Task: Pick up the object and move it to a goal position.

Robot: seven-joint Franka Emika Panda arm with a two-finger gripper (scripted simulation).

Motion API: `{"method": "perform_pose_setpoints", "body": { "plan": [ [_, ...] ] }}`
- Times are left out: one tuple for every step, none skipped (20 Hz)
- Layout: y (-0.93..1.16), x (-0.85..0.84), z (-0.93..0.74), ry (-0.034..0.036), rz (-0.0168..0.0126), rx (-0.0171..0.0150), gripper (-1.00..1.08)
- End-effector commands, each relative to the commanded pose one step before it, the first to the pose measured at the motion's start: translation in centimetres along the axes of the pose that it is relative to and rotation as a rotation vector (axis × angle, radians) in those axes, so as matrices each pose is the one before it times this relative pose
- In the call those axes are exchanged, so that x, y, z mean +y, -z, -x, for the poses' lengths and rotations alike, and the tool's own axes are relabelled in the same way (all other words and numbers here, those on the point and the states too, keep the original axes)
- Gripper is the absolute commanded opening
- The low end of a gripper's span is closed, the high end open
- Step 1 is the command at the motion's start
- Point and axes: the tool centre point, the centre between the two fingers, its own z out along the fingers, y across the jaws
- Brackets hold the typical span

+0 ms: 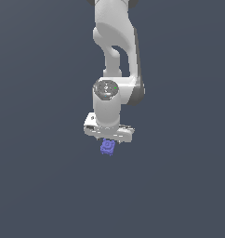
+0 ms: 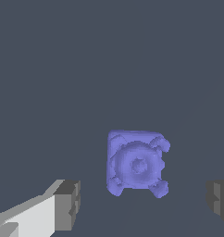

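Observation:
The object [image 2: 137,163] is a small blue-purple, roughly square block with knobbly corners and a round raised ring on top. It lies on the flat grey ground. In the exterior view the object [image 1: 108,147] peeks out just under the white gripper [image 1: 108,139], whose hand hangs straight above it. In the wrist view the gripper [image 2: 144,203] is open, with a dark fingertip [image 2: 67,203] on one side and the other fingertip [image 2: 220,201] at the frame's edge. The block sits in the gap between them, touching neither.
The white arm [image 1: 115,51] rises from the gripper toward the top of the exterior view. Uniform dark grey ground [image 1: 40,186] surrounds the block on all sides.

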Motion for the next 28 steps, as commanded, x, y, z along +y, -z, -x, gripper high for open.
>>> {"method": "perform_pose_setpoints", "body": {
  "plan": [
    [-1.154, 0.356, -0.002, -0.02451, 0.00091, -0.00759, 1.0],
    [-0.313, 0.101, 0.009, -0.00629, 0.00038, -0.00227, 1.0],
    [-0.244, 0.082, 0.006, -0.00494, 0.00032, -0.00178, 1.0],
    [-0.174, 0.056, 0.005, -0.00349, 0.00023, -0.00126, 1.0],
    [-0.103, 0.031, 0.004, -0.00205, 0.00014, -0.00074, 1.0],
    [-0.034, 0.008, 0.002, -0.00065, 0.00004, -0.00023, 1.0],
    [0.128, -0.023, 0.035, 0.0039, 0.00021, -0.00003, 1.0],
    [-0.041, -0.002, 0.001, 0.0, 0.0, 0.0, 1.0],
    [-0.122, -0.005, 0.003, 0.0, 0.0, 0.0, 1.0],
    [-0.203, -0.008, 0.006, 0.0, 0.0, 0.0, 1.0],
    [-0.283, 0.033, 0.0, -0.00069, -0.00003, 0.0, 1.0],
    [-0.362, -0.014, 0.012, 0.0, 0.0, 0.0, 1.0],
    [-0.44, 0.027, 0.007, -0.00069, -0.00002, 0.0, 1.0],
    [-0.517, -0.02, 0.021, 0.0, 0.0, 0.0, 1.0],
    [-0.59, 0.022, 0.017, -0.00069, -0.00002, 0.0, 1.0],
    [-0.612, 0.021, 0.018, -0.00069, -0.00002, 0.0, 1.0],
    [-0.531, -0.02, 0.021, 0.0, 0.0, 0.0, 1.0],
    [-0.448, 0.026, 0.003, -0.00069, -0.00002, 0.0, 1.0],
    [-0.364, -0.016, 0.002, 0.0, 0.0, 0.0, 1.0],
    [-0.28, 0.029, -0.019, -0.00069, -0.00004, 0.0, 1.0],
    [-0.196, -0.013, -0.023, 0.0, 0.0, 0.0, 1.0],
    [-0.112, -0.011, -0.034, 0.0, 0.0, 0.0, 1.0],
    [-0.038, -0.009, -0.038, 0.0, 0.0, 0.0, 1.0],
    [-0.001, -0.003, -0.017, 0.0, 0.0, 0.0, 1.0],
    [0.0, 0.0, 0.0, 0.0, 0.0, 0.0, -1.0],
    [0.0, 0.0, 0.0, 0.0, 0.0, 0.0, -1.0],
    [0.0, 0.0, 0.0, 0.0, 0.0, 0.0, -1.0],
    [0.0, 0.0, 0.0, 0.0, 0.0, 0.0, -1.0]
  ]
}}
